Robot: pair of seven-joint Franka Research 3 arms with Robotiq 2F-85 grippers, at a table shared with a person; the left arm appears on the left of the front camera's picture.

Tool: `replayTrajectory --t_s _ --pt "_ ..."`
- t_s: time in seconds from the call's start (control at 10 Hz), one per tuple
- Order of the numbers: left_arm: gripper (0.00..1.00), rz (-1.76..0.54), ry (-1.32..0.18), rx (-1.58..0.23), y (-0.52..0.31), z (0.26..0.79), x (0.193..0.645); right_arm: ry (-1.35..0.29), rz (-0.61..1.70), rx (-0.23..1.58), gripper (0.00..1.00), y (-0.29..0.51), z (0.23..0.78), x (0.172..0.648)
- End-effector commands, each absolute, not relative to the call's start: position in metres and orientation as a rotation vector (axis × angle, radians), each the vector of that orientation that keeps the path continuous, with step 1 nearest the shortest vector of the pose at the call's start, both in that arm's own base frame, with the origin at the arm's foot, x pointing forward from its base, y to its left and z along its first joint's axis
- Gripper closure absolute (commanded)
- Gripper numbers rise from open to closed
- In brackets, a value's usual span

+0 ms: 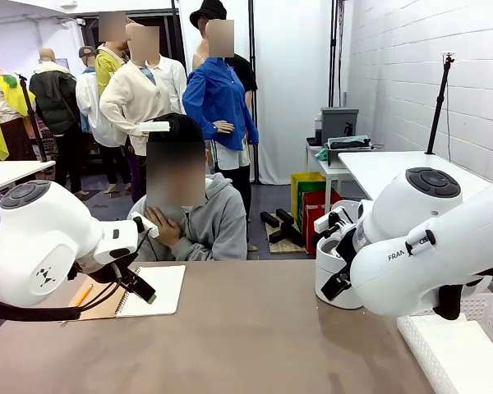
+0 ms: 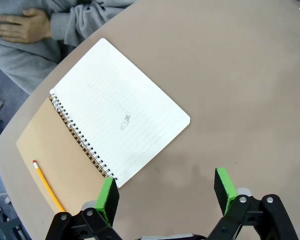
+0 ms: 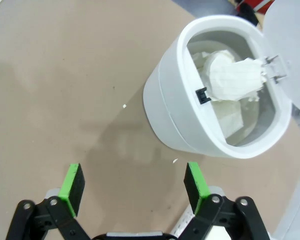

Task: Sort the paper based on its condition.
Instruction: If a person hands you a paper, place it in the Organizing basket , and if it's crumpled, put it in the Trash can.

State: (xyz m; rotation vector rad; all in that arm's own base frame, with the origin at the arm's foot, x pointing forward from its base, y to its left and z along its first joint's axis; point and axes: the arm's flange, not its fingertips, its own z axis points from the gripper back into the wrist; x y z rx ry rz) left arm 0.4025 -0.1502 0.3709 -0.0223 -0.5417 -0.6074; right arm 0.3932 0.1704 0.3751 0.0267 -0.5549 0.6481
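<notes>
My left gripper hung open, empty, near the notebook. My right gripper (also released) hovered beside the bin holding what looked like crumpled paper.

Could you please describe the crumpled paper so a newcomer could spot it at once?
On the brown table, at its right side, stands a round white plastic bin with its lid open. Inside lies the crumpled white paper wad, bunched and creased, unlike the flat lined page of the open spiral notebook.
</notes>
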Motion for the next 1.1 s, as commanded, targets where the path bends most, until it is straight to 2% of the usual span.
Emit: replayTrajectory --t_s 0.0,0.4,0.6,1.0 --pt "0.0 -0.626 -0.481 -0.074 -0.153 0.38 0.399 -0.525 0.665 0.034 0.0 0.178 0.382 0.383" --pt "0.0 -0.686 -0.398 -0.231 -0.151 0.397 0.389 -0.41 0.776 0.122 0.0 0.193 0.407 0.356" --pt "0.0 -0.743 -0.435 -0.251 -0.147 0.425 0.37 -0.43 0.83 0.207 0.0 0.202 0.429 0.343" --pt "0.0 -0.817 -0.513 -0.231 -0.134 0.489 0.336 -0.473 0.869 0.239 0.0 0.217 0.483 0.334"
